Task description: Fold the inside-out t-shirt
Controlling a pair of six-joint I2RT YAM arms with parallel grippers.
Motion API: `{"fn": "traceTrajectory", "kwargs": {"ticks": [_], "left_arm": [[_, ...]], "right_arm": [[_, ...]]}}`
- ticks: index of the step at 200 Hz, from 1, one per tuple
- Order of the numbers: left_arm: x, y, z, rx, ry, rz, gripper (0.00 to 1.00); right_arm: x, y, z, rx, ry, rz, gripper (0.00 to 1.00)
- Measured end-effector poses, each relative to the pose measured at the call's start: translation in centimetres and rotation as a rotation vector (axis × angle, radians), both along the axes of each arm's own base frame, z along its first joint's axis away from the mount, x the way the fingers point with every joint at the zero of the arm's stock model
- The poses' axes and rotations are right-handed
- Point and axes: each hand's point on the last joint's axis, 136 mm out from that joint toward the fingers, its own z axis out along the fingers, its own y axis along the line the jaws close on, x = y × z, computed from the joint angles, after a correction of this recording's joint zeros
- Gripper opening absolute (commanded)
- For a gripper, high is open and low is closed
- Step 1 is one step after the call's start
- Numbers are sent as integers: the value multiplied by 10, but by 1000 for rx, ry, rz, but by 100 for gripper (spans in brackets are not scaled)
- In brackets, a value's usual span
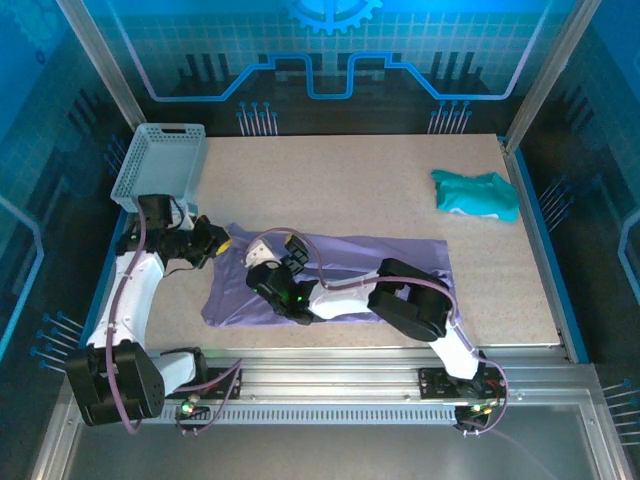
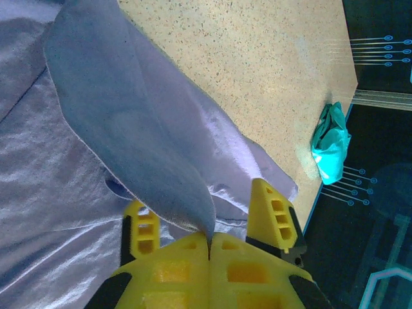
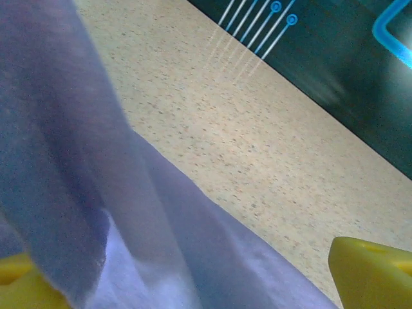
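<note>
Left wrist view – left gripper [image 2: 209, 248] is clamped on a flap of the lavender t-shirt [image 1: 400, 252], which lies mid-surface [image 1: 350, 180]. Right gripper [image 3: 193, 283] gapes around cloth – the thin fabric could slip out and bunch the fold.

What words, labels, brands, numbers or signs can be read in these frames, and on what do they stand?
No readable words or numbers anywhere.
Back panel: gear emblem, a sign with no lettering.
Teal garment: a pale mark, too blurred to read.
</note>
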Motion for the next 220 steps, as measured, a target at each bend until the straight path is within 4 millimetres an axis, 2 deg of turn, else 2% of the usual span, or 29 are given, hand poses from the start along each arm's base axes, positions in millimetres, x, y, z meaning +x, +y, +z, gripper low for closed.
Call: {"fn": "traceTrajectory", "kwargs": {"ticks": [16,37,71,94,116,126,142,155,172,183,189,196,220], "left_arm": [[0,0,-1,-1,3,0,0],[0,0,-1,-1,5,0,0],[0,0,-2,-1,6,0,0],[-1,0,-4,-2,10,0,0],[-3,-1,-10,-5,24,0,0],[-5,-1,-13,-6,33,-1,0],[-7,-1,-18,-9,44,-1,0],[-9,-2,-19,-10,50,0,0],[-8,-2,-19,-9,47,0,0],[-9,-2,-18,-9,45,0,0],[-9,-2,-18,-8,42,0,0],[-9,-2,-17,-8,41,0,0],[-9,-2,-17,-8,40,0,0]], "right_arm": [[-1,-3,8,3,-4,-6,77],[-1,-5,14,-2,-7,-3,58],[-4,-4,10,-27,15,27,34],[-9,-2,6,-39,41,66,11],[-15,0,4,-43,71,116,2],[-18,2,5,-42,88,144,1],[-23,4,10,-33,109,181,6],[-28,5,13,-14,128,207,18],[-33,6,15,22,151,230,45],[-35,7,12,28,163,244,58],[-35,8,11,32,167,247,73],[-36,9,9,42,172,250,82],[-35,17,2,67,172,259,87]]}}
